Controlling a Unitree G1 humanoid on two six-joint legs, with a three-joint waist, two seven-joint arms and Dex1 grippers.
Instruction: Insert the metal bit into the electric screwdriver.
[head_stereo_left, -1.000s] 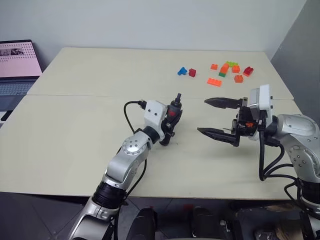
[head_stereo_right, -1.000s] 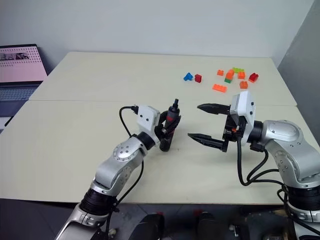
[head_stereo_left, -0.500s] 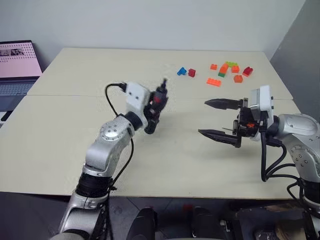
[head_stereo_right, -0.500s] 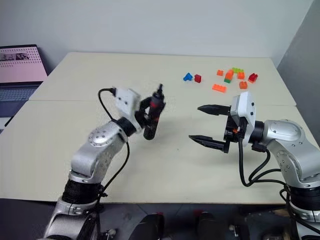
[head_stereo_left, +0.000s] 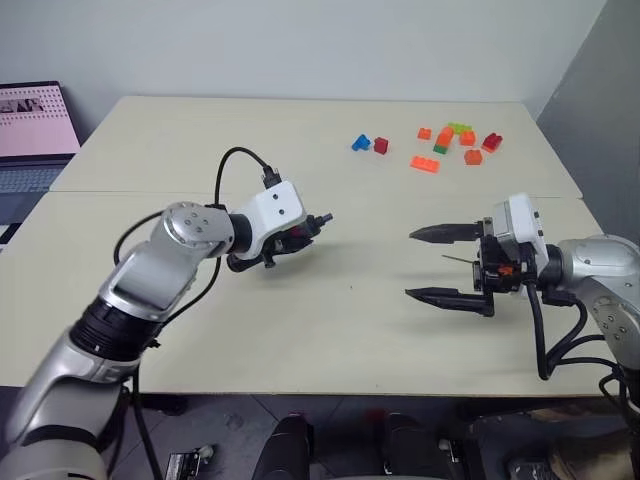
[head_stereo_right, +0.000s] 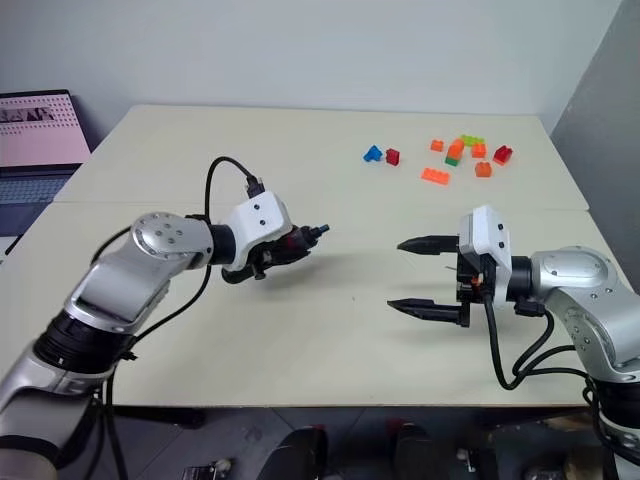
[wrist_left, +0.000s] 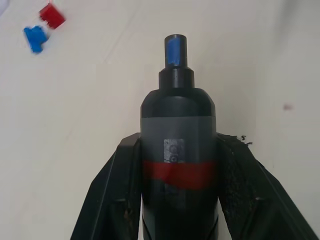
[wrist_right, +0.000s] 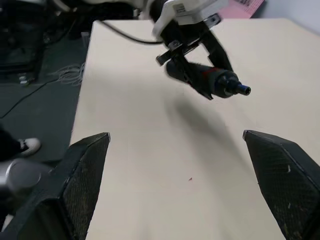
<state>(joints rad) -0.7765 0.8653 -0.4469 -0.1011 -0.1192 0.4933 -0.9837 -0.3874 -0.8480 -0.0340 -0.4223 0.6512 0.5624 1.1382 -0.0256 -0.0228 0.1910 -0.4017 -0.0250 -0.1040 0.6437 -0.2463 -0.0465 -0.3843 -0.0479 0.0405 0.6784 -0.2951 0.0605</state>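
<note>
Nearest to the robot, the right end effector is hanging over the bench with its fingers spread wide and clamping nothing. What I'm taking for the metal bit is showing as a thin grey sliver between those fingers near their base, honestly too small to call. If that's it, I'm expecting it to be light, stiff and slick, so it's wanting a pinch around mid-length with one end left poking out. A bit further out, the left end effector is gripping the electric screwdriver around its barrel right at the red band, off the bench. The tool is lying nearly level with its tip aiming at the right fingers. It's looking rigid and smooth, so it may be twisting if pushed hard. Nothing's sitting between the two. Way at the back, toy bricks and a laptop are staying well clear.
</note>
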